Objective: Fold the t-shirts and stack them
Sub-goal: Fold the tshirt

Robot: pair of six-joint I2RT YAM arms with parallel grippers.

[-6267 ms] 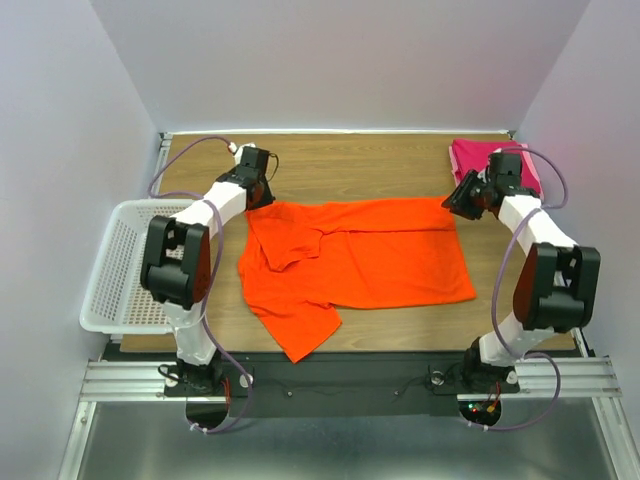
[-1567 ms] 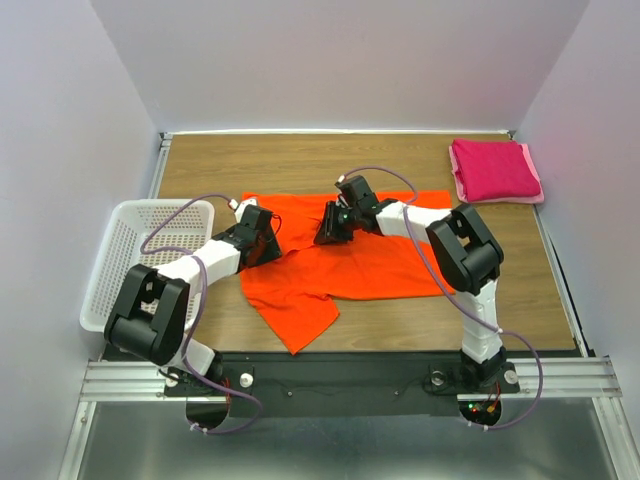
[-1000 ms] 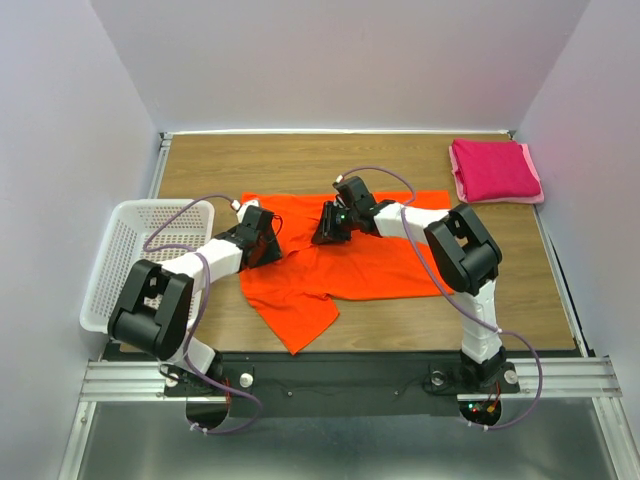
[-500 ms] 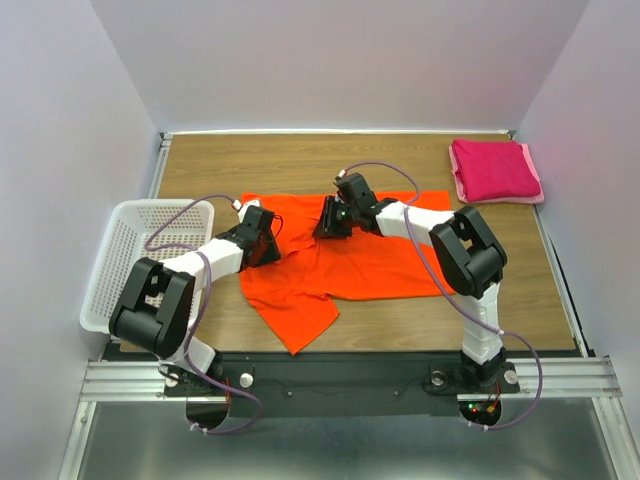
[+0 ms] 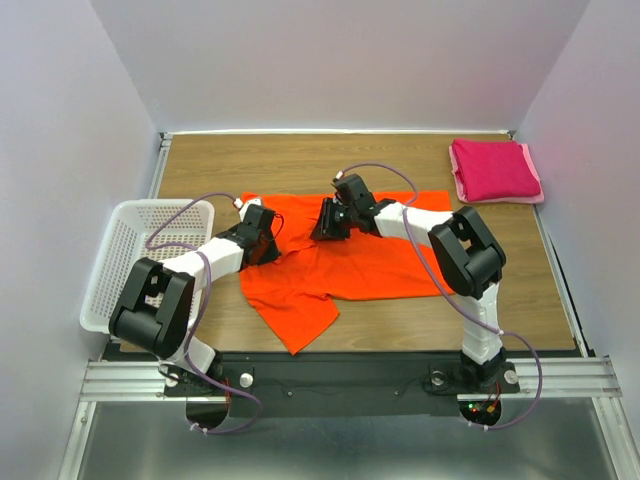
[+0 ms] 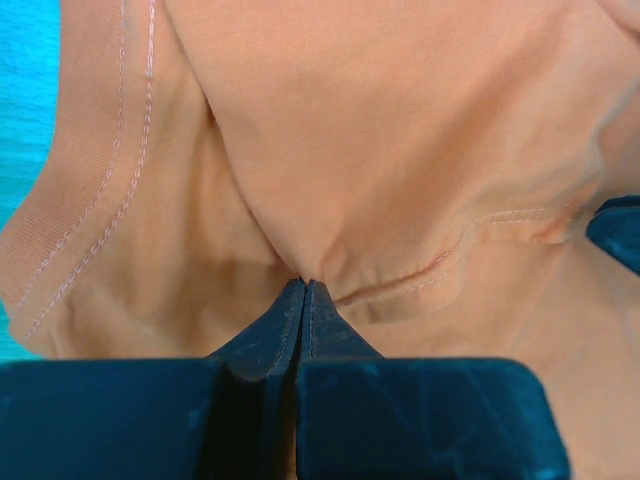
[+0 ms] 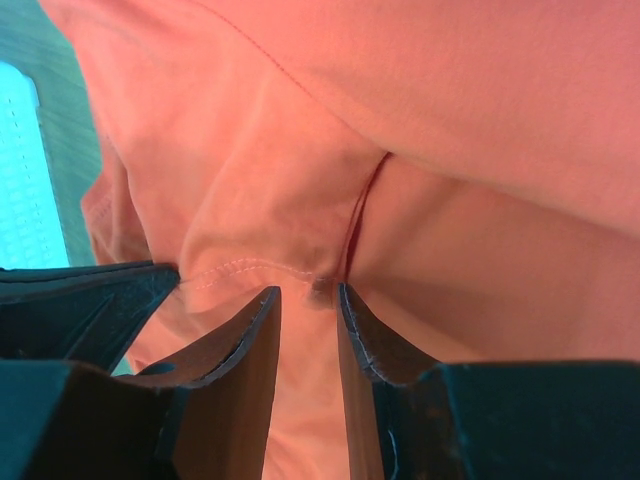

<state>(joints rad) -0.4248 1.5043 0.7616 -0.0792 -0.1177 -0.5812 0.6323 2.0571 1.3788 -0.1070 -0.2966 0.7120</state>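
1. T-shirts, at least three: orange t-shirt (image 5: pixel 400 260) spread at the centre of the tabletop (image 5: pixel 300 165), rumpled toward the left edge; crimson-pink t-shirt (image 5: pixel 494 170) folded on a light pink one in the far right corner.
2. Tools, two: left tool (image 6: pixel 303 285) pinched closed on the orange t-shirt; right tool (image 7: pixel 308 290) with jaws parted over it.
3. Basket (image 5: pixel 125 260), one, at the left edge.

Orange t-shirt (image 7: pixel 450 130) between right gripper (image 7: pixel 307 289) jaws: perhaps pinched, unclear.

A robotics lab test cell: plain pale walls (image 5: pixel 350 60) box in a wooden table (image 5: pixel 300 160); a metal rail (image 5: pixel 570 378) at 6 o'clock carries two bolted arms (image 5: pixel 200 262).
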